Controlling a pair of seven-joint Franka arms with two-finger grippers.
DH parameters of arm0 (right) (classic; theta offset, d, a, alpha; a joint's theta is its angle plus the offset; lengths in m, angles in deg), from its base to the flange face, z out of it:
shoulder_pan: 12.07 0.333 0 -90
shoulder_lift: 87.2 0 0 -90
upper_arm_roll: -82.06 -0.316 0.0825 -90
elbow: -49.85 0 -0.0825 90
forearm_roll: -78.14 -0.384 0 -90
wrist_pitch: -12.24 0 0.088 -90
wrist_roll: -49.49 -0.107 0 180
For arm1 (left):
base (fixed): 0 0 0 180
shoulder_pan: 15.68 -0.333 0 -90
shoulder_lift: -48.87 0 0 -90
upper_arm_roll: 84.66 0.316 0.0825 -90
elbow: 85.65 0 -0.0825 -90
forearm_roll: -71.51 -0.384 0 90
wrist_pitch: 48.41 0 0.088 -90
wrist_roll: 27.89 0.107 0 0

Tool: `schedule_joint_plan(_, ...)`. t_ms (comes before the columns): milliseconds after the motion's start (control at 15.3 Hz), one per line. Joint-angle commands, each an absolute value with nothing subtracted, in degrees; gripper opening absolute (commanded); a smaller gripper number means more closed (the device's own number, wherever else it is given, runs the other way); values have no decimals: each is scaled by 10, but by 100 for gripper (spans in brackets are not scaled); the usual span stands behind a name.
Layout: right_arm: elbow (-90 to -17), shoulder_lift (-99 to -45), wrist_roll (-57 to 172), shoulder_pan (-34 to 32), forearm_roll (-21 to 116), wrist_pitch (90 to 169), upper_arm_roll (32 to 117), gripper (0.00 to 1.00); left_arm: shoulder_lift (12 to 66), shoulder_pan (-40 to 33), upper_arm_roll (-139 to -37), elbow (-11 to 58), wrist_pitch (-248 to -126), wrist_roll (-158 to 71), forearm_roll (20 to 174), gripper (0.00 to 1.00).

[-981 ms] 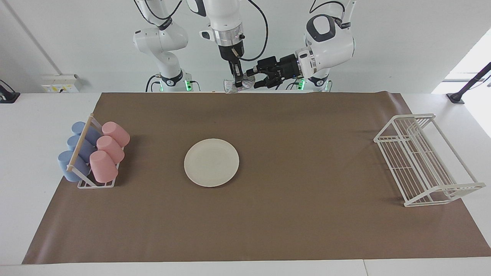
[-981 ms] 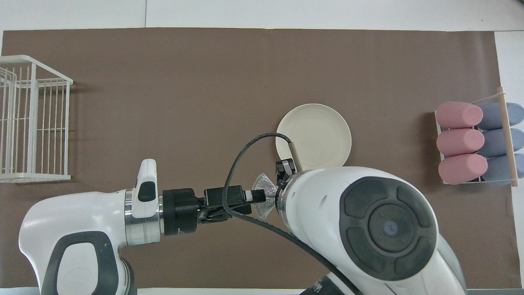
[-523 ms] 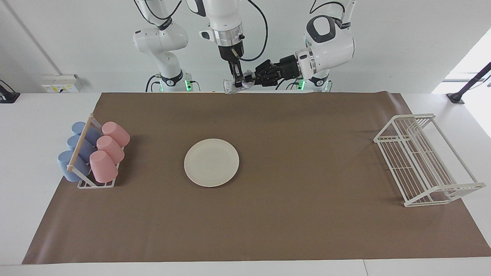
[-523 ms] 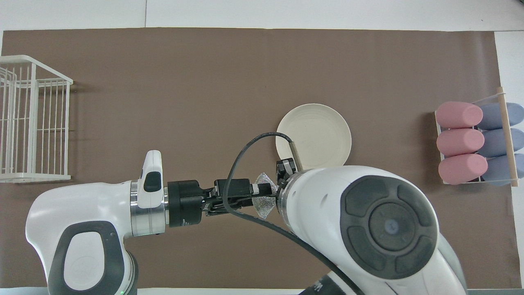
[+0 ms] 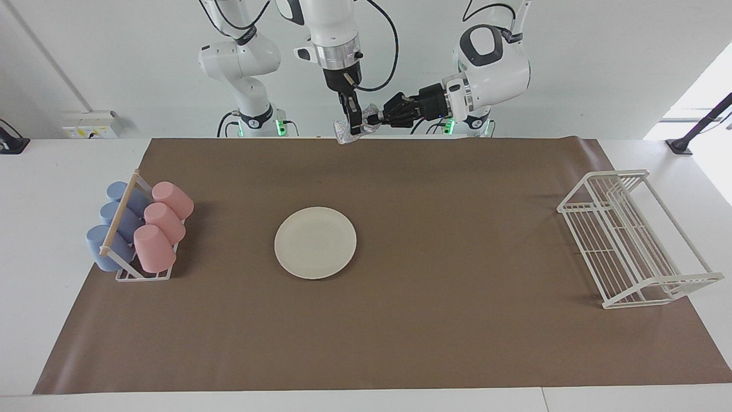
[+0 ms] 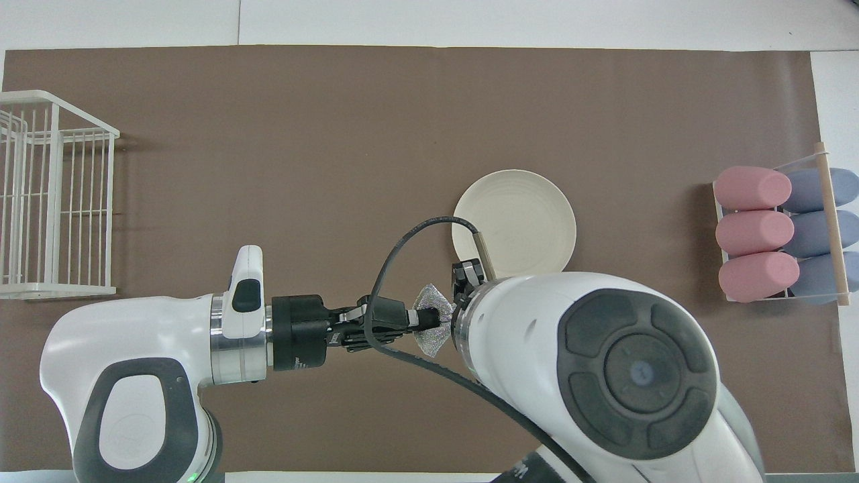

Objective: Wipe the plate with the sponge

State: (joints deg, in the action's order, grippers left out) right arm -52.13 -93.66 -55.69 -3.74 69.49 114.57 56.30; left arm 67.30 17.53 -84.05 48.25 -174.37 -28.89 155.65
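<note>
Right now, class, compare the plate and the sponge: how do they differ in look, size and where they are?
The plate is smooth, round, flat and cream-white; the sponge is a wrinkly, silvery-grey wad of mesh. The plate is far wider than the sponge. The plate lies on the brown mat, touched by nothing; the sponge is up in the air, with the left end effector shut on it and the right end effector at it too.

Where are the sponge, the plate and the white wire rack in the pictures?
sponge (image 6: 429,329): overhead view, its silvery mesh body.
plate (image 5: 315,242): facing view, its flat centre.
white wire rack (image 5: 635,240): facing view, its wire bottom grid.
</note>
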Motion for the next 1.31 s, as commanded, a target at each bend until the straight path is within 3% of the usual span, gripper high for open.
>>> schedule_joint_plan(0, -521, -943, -420, -69, 702, 1132, 566, 100, 681, 163, -840, 489, -1726, -296, 1555, 0)
schedule_joint_plan(392, -519, -949, 20, -191, 702, 1081, 567, 100, 677, 155, -840, 488, -1727, -375, 1450, 0)
schedule_joint_plan(785, -523, -948, 356, -327, 702, 1085, 567, 100, 671, 72, -840, 483, -1647, -454, 1223, 0)
schedule_joint_plan(1243, -522, -943, 455, -368, 708, 1086, 566, 100, 620, 25, -840, 390, -1556, -552, 936, 0)
